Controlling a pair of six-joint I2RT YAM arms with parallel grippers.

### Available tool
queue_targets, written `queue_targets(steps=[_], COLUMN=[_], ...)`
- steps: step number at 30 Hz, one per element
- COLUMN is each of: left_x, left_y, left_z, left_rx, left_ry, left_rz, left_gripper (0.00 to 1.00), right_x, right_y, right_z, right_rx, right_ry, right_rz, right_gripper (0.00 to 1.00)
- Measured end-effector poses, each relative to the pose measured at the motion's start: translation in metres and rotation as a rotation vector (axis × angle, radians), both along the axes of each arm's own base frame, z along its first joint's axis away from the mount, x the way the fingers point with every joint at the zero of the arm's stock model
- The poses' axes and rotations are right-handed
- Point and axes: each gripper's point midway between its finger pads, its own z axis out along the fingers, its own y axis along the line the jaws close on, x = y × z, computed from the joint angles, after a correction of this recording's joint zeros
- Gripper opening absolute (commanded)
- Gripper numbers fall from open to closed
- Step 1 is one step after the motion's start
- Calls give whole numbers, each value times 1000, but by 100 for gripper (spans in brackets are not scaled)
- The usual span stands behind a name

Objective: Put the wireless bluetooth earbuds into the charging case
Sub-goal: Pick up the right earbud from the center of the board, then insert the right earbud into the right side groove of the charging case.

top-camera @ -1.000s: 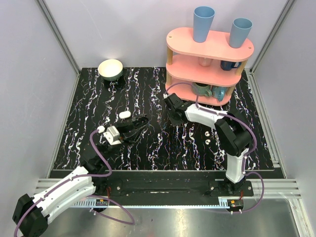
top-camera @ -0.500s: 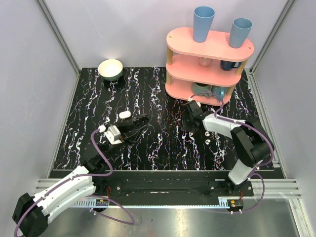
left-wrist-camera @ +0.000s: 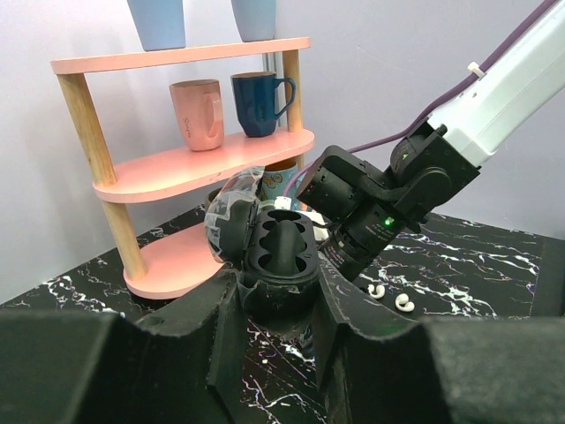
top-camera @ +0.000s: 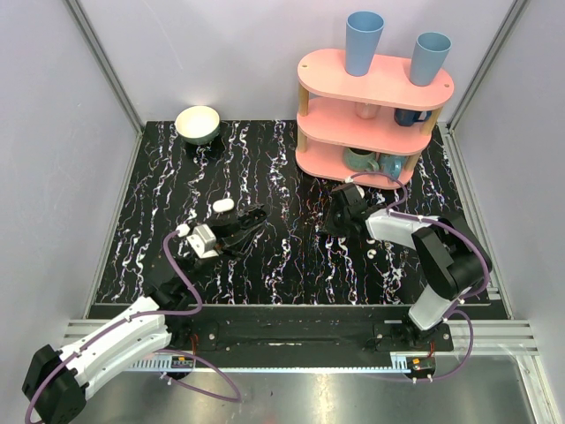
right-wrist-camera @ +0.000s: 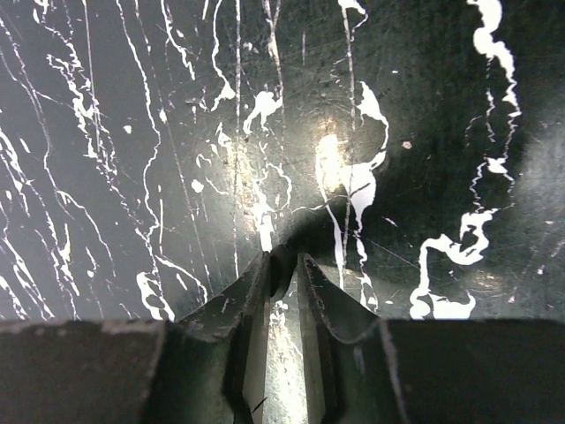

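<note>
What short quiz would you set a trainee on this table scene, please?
1. True or false: both earbuds already sit in the case.
2. Which claw grips the open case? A: the left claw. B: the other one. C: neither.
3. How many blue cups stand on the top tier of the pink shelf?

Key: 1 false, the earbuds lie on the table. 2 A. 3 two.
</note>
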Motion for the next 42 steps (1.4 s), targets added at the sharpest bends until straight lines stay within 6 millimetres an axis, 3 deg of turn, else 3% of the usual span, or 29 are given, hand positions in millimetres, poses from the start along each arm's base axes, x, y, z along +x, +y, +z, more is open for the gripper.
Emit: queue_targets(steps=[6, 7, 11, 16, 23, 26, 30, 37, 40, 42], left_x=[1, 1, 1, 2, 5, 7, 9, 8, 8, 8], left_y=[-1, -1, -1, -2, -7, -8, -10, -12, -14, -15], left_z=[-2, -2, -3, -4, -12, -26, -45, -38, -37, -37], left_rx=[4, 5, 7, 15, 51, 81, 134, 146, 160, 171], left_ry=[5, 5, 8, 3, -37, -62, -96, -208, -245, -260], left_rz=[0, 0, 0, 1, -2, 6, 17, 23, 26, 31], left_gripper=[0, 0, 0, 0, 0, 0, 0, 0, 0, 0], right_x=[-2, -3, -5, -3, -1, -4, -12, -32, -37, -41], right_y=[4, 5, 6, 8, 16, 19, 17, 13, 16, 19], right_z=[0, 0, 1, 9, 39, 66, 123, 224, 244, 248], right_rx=[39, 43, 57, 80, 154, 212, 311, 468, 523, 547], right_ry=[6, 9, 15, -4, -57, -91, -177, -296, -294, -272], right_rz=[-7, -7, -10, -15, -10, -14, -30, -38, -30, -32], right_gripper=[18, 12, 3, 0, 0, 0, 0, 0, 0, 0])
